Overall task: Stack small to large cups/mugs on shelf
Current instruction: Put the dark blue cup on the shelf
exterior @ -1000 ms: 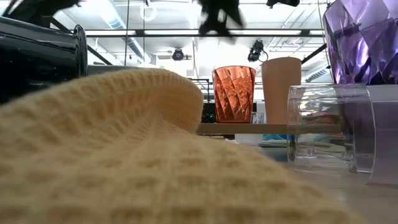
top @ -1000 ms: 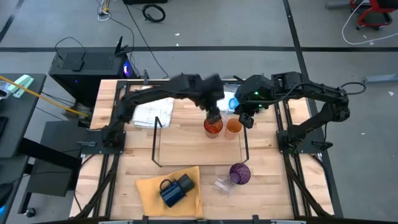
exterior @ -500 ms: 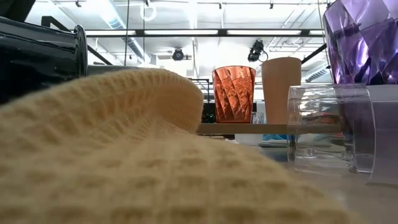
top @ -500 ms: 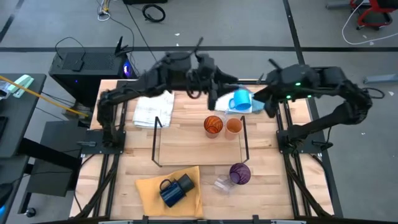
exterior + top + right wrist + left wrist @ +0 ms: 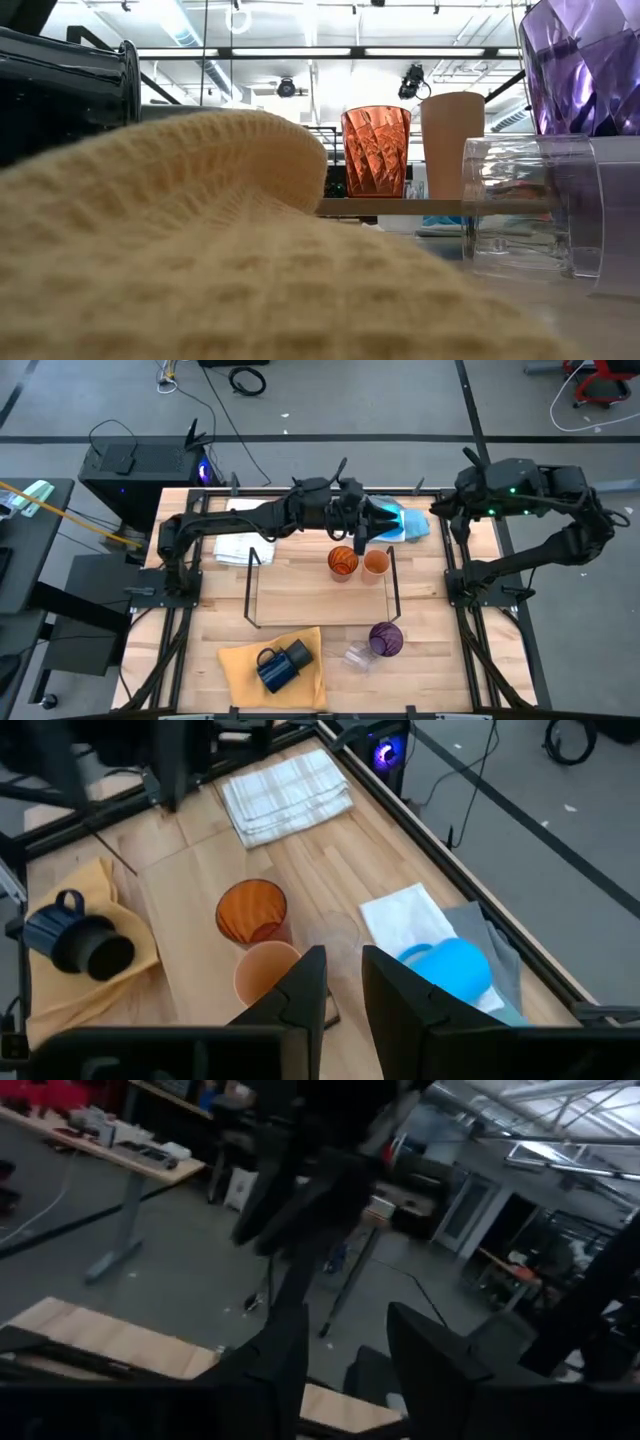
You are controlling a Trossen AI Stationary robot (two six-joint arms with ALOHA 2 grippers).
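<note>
The surface at an early stage of stacking. Near left, the dark navy mug lies on the yellow cloth, not yet shelved. On the shelf, the faceted orange cup and plain orange cup stand side by side at its far right end. The left claw hangs beside the bright blue mug at the far edge, fingers parted, nothing held. Near right, the purple cup and a clear glass remain off the shelf. The right claw waits far right, fingers slightly apart, empty.

Two orange cups on shelf
</note>
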